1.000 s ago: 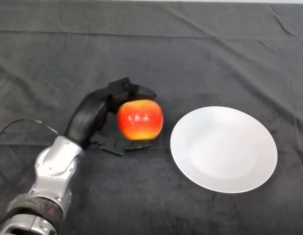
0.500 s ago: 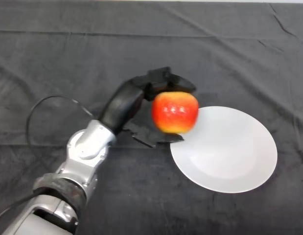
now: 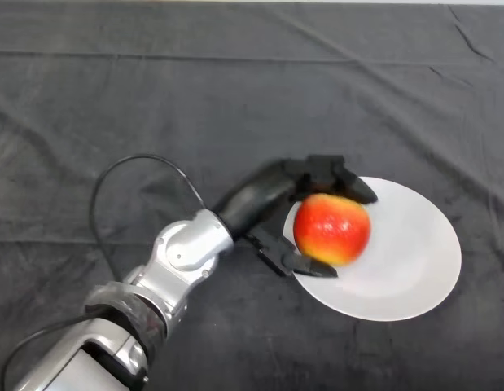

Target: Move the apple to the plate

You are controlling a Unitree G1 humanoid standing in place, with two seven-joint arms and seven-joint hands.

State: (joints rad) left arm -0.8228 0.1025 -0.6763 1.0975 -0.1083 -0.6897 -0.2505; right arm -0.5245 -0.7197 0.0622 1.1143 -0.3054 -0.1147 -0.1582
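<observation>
The left hand [image 3: 278,192] has its black fingers [image 3: 343,181] and thumb curled round a red and yellow apple [image 3: 332,229], grasping it from the left side. The fingers wrap over the far side of the fruit, while the thumb reaches under its near side, ending just below the apple's lower left edge. The apple sits over the left part of a round white plate [image 3: 414,261], inside the rim; whether it touches the plate's surface or is held just above it cannot be told from this view. Its red skin fades to yellow along the lower left, and a pale highlight shows on top.

The silver-grey arm [image 3: 182,252] comes in from the near left corner and angles toward the far right, its black wrist section crossing the plate's left edge. The plate lies right of centre on the counter [image 3: 235,90], which is covered by a dark cloth with soft creases running across its far half. The right and near parts of the plate are bare white.
</observation>
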